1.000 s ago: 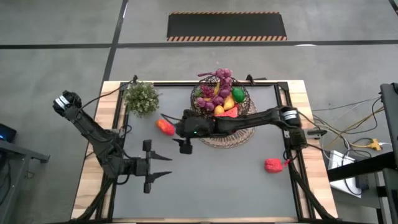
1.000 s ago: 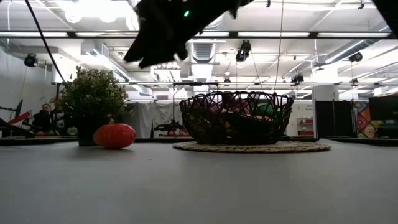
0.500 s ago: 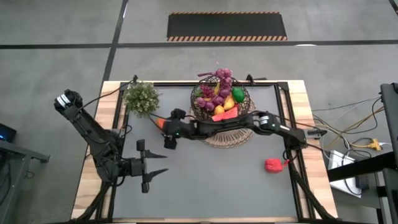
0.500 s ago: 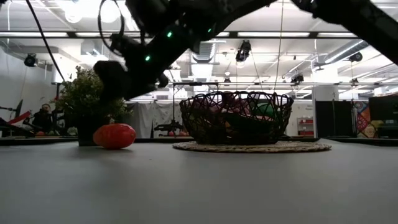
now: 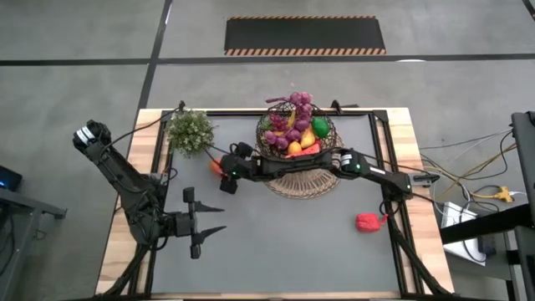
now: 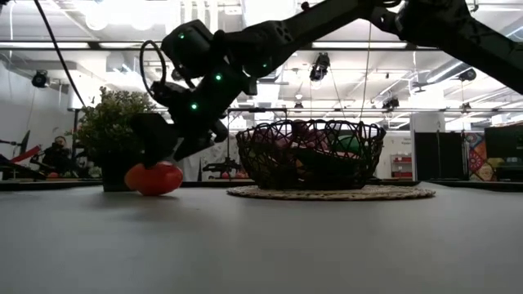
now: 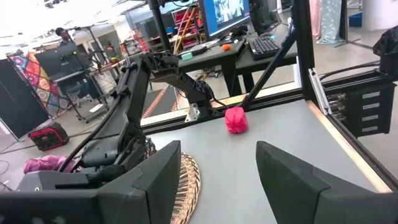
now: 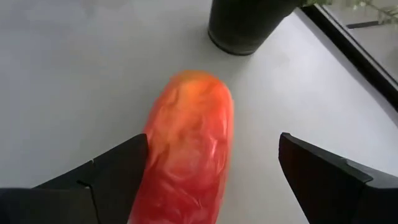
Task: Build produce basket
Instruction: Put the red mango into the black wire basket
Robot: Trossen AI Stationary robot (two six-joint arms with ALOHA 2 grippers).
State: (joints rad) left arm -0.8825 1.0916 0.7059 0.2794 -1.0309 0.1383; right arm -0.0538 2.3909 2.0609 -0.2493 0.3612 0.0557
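Note:
A red-orange oblong toy fruit (image 5: 216,165) lies on the table between the leafy plant and the basket. My right gripper (image 5: 225,177) reaches across from the right and is low over this fruit (image 6: 152,178). In the right wrist view the gripper (image 8: 212,142) is open, with one finger on each side of the fruit (image 8: 186,155). The dark wire basket (image 5: 298,134) sits on a round woven mat and holds grapes, a banana and other produce. A red pepper (image 5: 366,221) lies alone near the right edge. My left gripper (image 5: 206,235) waits open at the near left. My right gripper comes slanting down from the table's right, its open fingers straddling the fruit's end (image 8: 163,180). One finger (image 8: 118,174) lies right against the fruit's side; I cannot tell whether it touches. The fruit rests on the table.
The potted leafy plant (image 5: 191,131) stands just beyond the fruit, its dark pot (image 8: 245,25) close ahead of the right fingers. The woven mat (image 5: 305,186) lies under the right arm. Open grey table spreads toward the near edge. People and equipment fill the room beyond.
My right gripper has moved toward the table's left and far side and come down from well above the table to the red-orange fruit. The fruit, the basket and the pepper have stayed where they were.

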